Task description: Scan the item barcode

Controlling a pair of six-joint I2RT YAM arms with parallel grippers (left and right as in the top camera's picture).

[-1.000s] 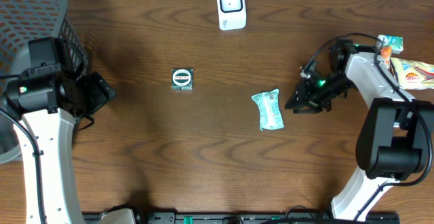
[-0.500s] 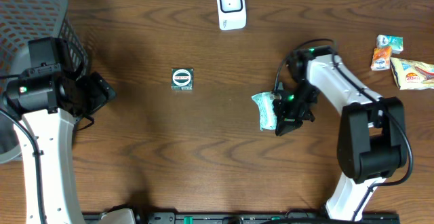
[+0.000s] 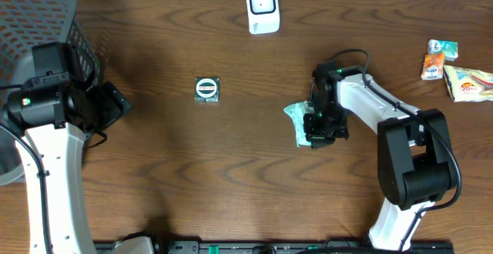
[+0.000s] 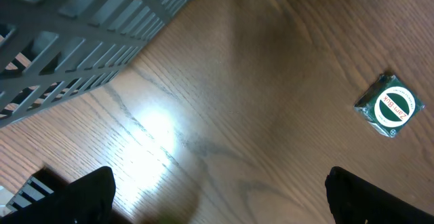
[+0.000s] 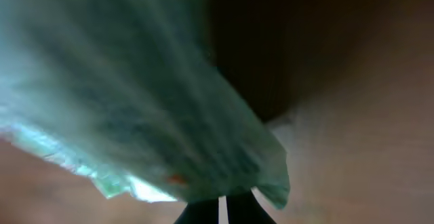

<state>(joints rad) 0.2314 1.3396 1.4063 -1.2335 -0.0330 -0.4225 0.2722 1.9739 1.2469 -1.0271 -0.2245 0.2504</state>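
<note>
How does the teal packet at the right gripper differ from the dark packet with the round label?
The teal packet is larger, oblong and crinkled; the dark packet is small, square and flat. The teal packet has the right gripper over it, jaws shut on its edge; the dark packet lies untouched. Both are wrapped items on the wooden table.

Mock checkout: scanner [image 3: 262, 8], basket [image 3: 40, 11], snacks [image 3: 464, 81].

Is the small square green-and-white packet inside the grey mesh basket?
No, the small green-and-white packet lies on the brown wooden table, well apart from the grey mesh basket.
</note>
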